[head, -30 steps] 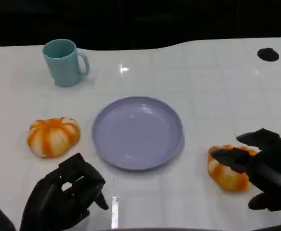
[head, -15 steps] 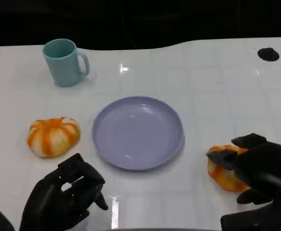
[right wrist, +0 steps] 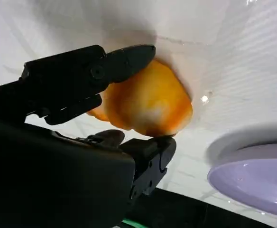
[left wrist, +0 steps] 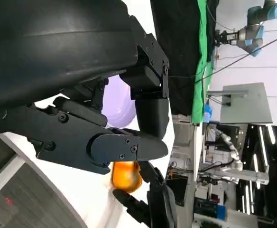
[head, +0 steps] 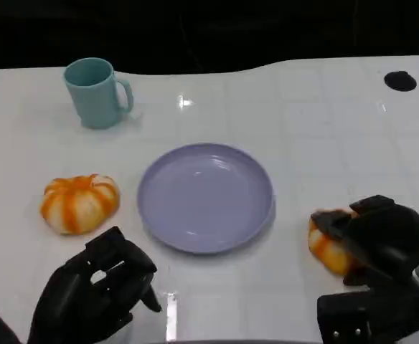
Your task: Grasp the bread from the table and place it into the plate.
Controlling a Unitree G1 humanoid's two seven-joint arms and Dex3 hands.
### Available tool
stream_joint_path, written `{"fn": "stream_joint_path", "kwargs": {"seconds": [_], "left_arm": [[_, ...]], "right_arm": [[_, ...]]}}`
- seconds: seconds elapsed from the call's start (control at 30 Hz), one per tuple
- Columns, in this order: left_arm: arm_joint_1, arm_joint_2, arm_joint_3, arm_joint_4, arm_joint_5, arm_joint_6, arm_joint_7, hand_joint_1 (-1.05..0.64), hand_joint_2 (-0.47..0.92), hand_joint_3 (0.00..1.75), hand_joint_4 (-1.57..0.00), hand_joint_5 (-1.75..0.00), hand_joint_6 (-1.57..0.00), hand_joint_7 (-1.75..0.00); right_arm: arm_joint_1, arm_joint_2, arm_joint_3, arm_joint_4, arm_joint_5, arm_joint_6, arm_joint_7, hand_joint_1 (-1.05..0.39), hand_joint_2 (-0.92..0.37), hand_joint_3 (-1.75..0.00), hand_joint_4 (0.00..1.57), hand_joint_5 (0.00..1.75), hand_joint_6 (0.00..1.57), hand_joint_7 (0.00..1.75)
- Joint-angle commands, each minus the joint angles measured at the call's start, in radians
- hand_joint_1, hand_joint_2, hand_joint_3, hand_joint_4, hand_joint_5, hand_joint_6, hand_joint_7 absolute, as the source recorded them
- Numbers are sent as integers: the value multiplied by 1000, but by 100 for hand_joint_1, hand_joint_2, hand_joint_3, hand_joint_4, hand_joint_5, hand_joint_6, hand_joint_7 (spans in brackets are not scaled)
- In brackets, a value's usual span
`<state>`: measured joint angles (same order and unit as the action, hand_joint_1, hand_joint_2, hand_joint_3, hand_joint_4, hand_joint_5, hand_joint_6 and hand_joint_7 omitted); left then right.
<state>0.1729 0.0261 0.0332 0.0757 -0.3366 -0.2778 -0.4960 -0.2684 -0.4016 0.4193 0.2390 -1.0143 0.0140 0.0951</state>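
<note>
Right hand [head: 385,236] now sits lower over the bread [head: 326,242], fingers [right wrist: 129,59] open around it on the table [head: 310,122] right of the plate [head: 205,197]. Left hand [head: 95,290] unmoved, fingers curled on nothing.

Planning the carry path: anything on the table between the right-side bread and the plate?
Nothing. In the head view, only bare white table separates the bread under the right hand from the plate.
</note>
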Motion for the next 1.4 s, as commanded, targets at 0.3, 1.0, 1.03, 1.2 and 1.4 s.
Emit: {"fn": "stream_joint_path", "kwargs": {"seconds": [0.3, 1.0, 1.03, 1.2, 1.4], "left_arm": [[14, 14, 9, -25, -1, 14, 11, -52, 92, 36, -61, -175, -52, -149], [20, 8, 3, -34, 7, 14, 17, -50, 92, 37, -61, -175, -52, -150], [20, 8, 3, -33, 6, 12, 15, -50, 92, 37, -61, -175, -52, -150], [21, 8, 2, -33, 3, 17, 14, -50, 92, 37, -60, -175, -52, -150], [22, 4, -3, -32, 9, 16, 18, -50, 92, 37, -60, -175, -52, -150]], "right_arm": [[-92, 39, -37, 252, 175, -191, -338, -18, -85, -1, 85, 145, 121, 7], [-270, 91, 31, 615, 184, -415, -805, -14, -40, -116, 95, 175, 72, 175], [-271, 90, 30, 609, 185, -420, -810, -14, -39, -115, 95, 175, 72, 175], [-282, 94, 20, 539, 208, -466, -794, -14, -32, -122, 97, 175, 71, 175], [-308, 132, 21, 476, 237, -485, -741, -18, -29, -130, 99, 175, 73, 175]]}}
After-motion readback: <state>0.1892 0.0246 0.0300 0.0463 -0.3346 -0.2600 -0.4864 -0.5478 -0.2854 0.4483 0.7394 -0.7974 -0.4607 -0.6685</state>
